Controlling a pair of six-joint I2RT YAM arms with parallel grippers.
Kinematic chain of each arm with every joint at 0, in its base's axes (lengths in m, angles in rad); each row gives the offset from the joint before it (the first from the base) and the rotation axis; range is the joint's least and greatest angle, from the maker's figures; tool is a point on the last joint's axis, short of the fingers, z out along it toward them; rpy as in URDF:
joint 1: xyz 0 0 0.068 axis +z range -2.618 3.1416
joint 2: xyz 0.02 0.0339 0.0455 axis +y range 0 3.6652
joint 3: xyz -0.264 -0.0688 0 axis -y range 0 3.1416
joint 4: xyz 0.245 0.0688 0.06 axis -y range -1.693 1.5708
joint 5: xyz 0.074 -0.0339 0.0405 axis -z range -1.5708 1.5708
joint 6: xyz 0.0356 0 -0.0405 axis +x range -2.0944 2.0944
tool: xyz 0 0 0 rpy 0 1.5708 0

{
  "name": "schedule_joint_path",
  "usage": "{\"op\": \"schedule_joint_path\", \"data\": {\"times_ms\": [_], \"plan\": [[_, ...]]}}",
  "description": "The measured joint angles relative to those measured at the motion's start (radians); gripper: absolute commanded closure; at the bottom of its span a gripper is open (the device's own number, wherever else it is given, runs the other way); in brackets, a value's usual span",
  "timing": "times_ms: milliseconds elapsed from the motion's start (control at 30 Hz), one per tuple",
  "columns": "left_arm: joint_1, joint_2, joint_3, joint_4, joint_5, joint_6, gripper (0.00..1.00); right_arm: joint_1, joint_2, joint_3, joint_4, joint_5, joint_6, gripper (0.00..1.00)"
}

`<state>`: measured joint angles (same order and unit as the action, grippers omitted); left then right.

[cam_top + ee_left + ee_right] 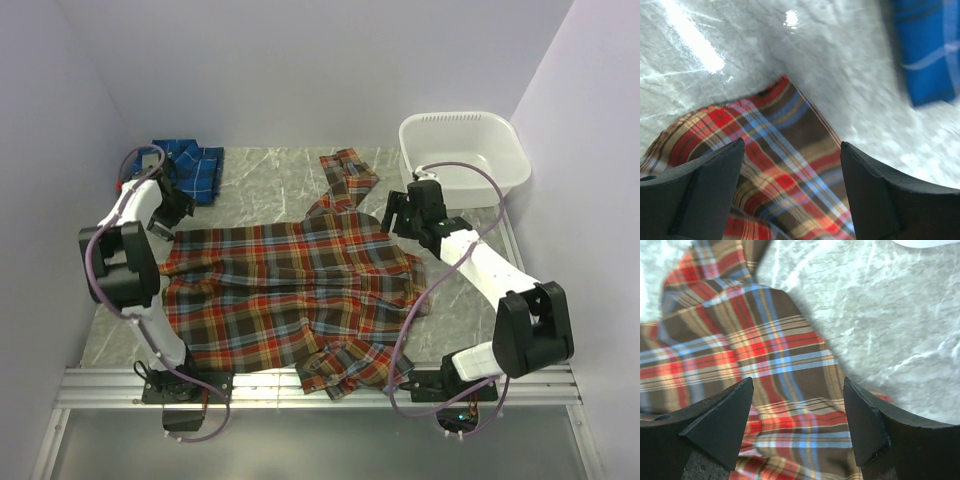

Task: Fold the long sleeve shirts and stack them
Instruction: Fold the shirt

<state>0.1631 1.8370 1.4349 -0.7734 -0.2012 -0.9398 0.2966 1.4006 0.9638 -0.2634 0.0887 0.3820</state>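
**ITEM 1:** red-orange plaid flannel shirt [290, 290], dk brown/lt blue checks. Spread flat mid-table, hem end toward my L, shoulders to R by the look of it. One sleeve [348, 172] trails toward far wall. Other sleeve [350, 365] is bunched at near edge, lapping the metal rail [260, 390].

**ITEM 2:** blue plaid shirt w/ white lines [195, 168]. Small bundle in far-L corner, apart from item 1; folded or not, can't tell.

**ITEM 3:** white plastic tub [455, 120], far-R corner.

**L gripper** [792, 150]: jaws wide, nothing between them, poised over item 1's far-L corner. Marble table top [850, 65] shows just beyond.

**R gripper** [797, 385]: jaws apart, holding nothing, above far-R cloth edge by the trailing sleeve.

**STEP (my read):** take the far edge at both corners for the 1st fold.
- Set each jaw pair astride the edge and bite enough cloth.
- Close both together and lift level so the fabric doesn't skew.
- Trailing sleeve prob. needs laying inward first.

**ROOM:**
- Bare marble strip on far side.
- Blue bundle is near my L wrist and the tub just behind my R, so keep lifts low & inward.
- Walls close on both sides.
- Near edge is crowded by the rail + bunched sleeve.
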Motion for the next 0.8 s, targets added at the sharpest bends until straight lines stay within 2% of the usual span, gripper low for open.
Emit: {"op": "schedule_joint_path", "data": {"times_ms": [267, 433, 533, 633, 733, 767, 800], "plan": [[0.000, 0.202, 0.139, -0.097, -0.023, -0.027, 0.19, 0.033, 0.057, 0.000, 0.013, 0.056, -0.075, 0.21], [0.000, 0.257, 0.193, -0.135, -0.034, -0.028, 0.20, 0.059, 0.072, 0.000, 0.030, 0.098, -0.109, 0.21], [0.000, 0.285, 0.208, -0.145, -0.036, -0.029, 0.24, 0.089, 0.089, 0.002, 0.039, 0.125, -0.128, 0.21], [0.000, 0.310, 0.228, -0.160, -0.039, -0.037, 0.31, 0.114, 0.127, 0.022, 0.040, 0.144, -0.142, 0.22], [0.000, 0.327, 0.252, -0.169, -0.037, -0.042, 0.43, 0.127, 0.168, 0.053, 0.040, 0.149, -0.145, 0.22], [0.000, 0.330, 0.256, -0.167, -0.037, -0.042, 0.50, 0.129, 0.179, 0.064, 0.040, 0.150, -0.145, 0.22], [0.000, 0.332, 0.259, -0.167, -0.037, -0.044, 0.52, 0.130, 0.189, 0.075, 0.040, 0.150, -0.145, 0.22]]}}
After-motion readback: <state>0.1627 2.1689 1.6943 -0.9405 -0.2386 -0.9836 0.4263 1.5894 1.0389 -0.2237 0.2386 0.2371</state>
